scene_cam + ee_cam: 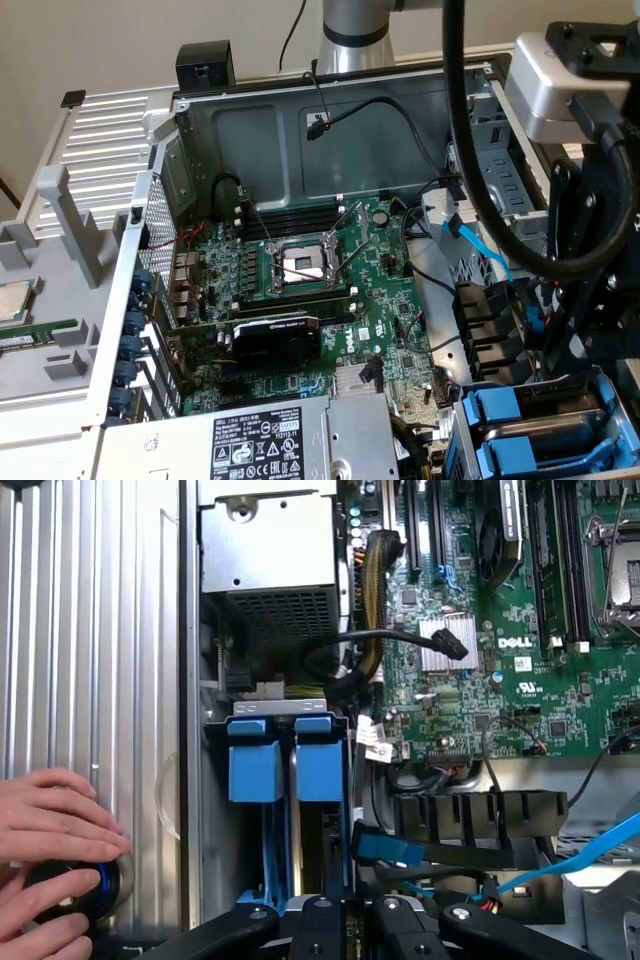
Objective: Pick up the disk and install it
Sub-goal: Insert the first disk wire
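Disk [320, 770] (blue-framed) in drive bay [213, 770]

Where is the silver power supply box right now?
In the exterior view, the power supply box sits at the bottom centre of the open case, against the green motherboard and just below the black graphics card.

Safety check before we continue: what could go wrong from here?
1. A person's hand rests on the ribbed panel, close to the gripper: contact risk.
2. The loose light-blue cable beside the drive bay could snag.
3. Two like blue carriers sit side by side: the neighbour may get knocked.
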You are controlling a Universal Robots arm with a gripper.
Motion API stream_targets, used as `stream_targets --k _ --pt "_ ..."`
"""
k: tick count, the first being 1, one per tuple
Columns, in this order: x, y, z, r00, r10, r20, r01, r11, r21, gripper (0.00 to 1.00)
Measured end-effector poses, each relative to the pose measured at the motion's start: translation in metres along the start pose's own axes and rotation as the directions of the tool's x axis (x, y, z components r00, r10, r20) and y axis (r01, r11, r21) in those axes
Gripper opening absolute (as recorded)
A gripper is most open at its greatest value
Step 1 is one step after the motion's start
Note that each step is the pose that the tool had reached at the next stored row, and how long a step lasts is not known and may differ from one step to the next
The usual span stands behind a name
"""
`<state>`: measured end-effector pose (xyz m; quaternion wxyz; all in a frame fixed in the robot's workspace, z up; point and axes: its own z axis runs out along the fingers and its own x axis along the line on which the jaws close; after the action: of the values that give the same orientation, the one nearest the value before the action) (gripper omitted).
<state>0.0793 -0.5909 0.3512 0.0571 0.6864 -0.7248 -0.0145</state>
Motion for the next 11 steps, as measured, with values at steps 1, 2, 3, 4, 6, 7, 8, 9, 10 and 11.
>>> stream_targets --k 1,2,3,4,6,7,8,9,10,11 --pt "0.001 -0.0001 0.0001 1.0 0.0 0.0006 0.0 1.0 0.0002 0.17" --pt "0.0021 -0.0001 0.0001 1.0 0.0 0.0016 0.0 1.0 0.0006 0.17" --pt "0.003 -0.0001 0.0002 1.0 0.0 0.0034 0.0 1.0 0.0012 0.17" --pt "0.0035 -0.0002 0.0004 1.0 -0.001 0.0069 0.001 1.0 0.0023 0.17" --pt "0.0035 0.0001 0.0007 0.9999 -0.001 0.014 0.001 1.0 0.006 0.17" --pt "0.0037 0.0006 0.0008 0.9999 -0.001 0.0162 0.001 1.0 0.0072 0.17" --pt "0.0041 0.0005 0.0011 0.9998 -0.001 0.0179 0.001 1.0 0.0072 0.17" --pt "0.0045 0.0006 0.0011 0.9998 -0.002 0.0206 0.002 1.0 0.0076 0.17" --pt "0.0048 0.0006 0.0011 0.9997 -0.002 0.0231 0.002 1.0 0.0092 0.17" --pt "0.0051 0.0007 0.0012 0.9997 -0.002 0.025 0.002 0.9999 0.0106 0.17"
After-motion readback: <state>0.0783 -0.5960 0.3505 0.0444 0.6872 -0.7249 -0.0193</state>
